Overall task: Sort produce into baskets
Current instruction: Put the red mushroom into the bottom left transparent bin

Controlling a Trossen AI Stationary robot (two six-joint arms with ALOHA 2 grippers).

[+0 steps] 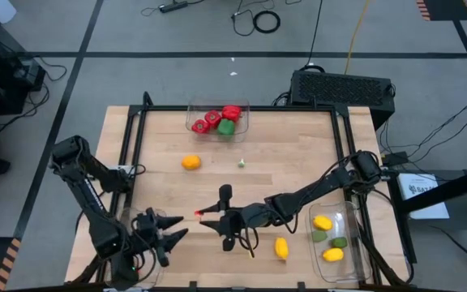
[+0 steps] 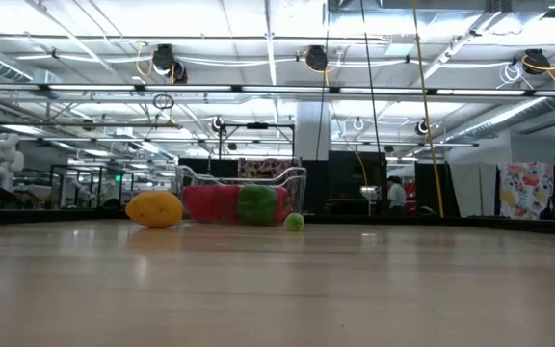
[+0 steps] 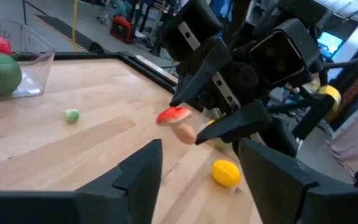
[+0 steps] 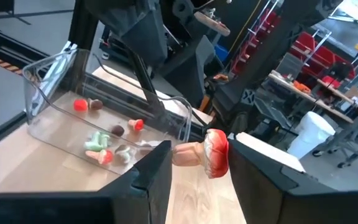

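Note:
My right gripper [image 1: 203, 215] reaches level toward the table's left near the front middle, shut on a small toy mushroom [image 4: 204, 153] with a red cap and a tan stem. My left gripper [image 1: 173, 231] is open and empty at the near left, pointing at the right gripper [image 3: 229, 106]. Behind the left gripper stands a clear bin [image 4: 55, 106] with several small red, white and green bits on its floor. An orange [image 1: 190, 162], a small green bit [image 1: 242, 164] and a lemon [image 1: 281, 247] lie loose on the table. My right gripper pinches the mushroom between its two fingertips [image 4: 157, 163]. The mushroom lies across the gap, its tan stem [image 4: 185, 154] toward one finger and its red cap [image 4: 219, 152] against the other. The fingers come level from the table's right. The mushroom is lifted clear of the table.
A clear bin [image 1: 217, 120] at the far middle holds red and green peppers. Another clear bin [image 1: 331, 239] at the near right holds lemons and limes. A black frame [image 1: 136, 146] borders the wooden table. The low view shows the orange [image 2: 154, 208] and the pepper bin [image 2: 244, 202].

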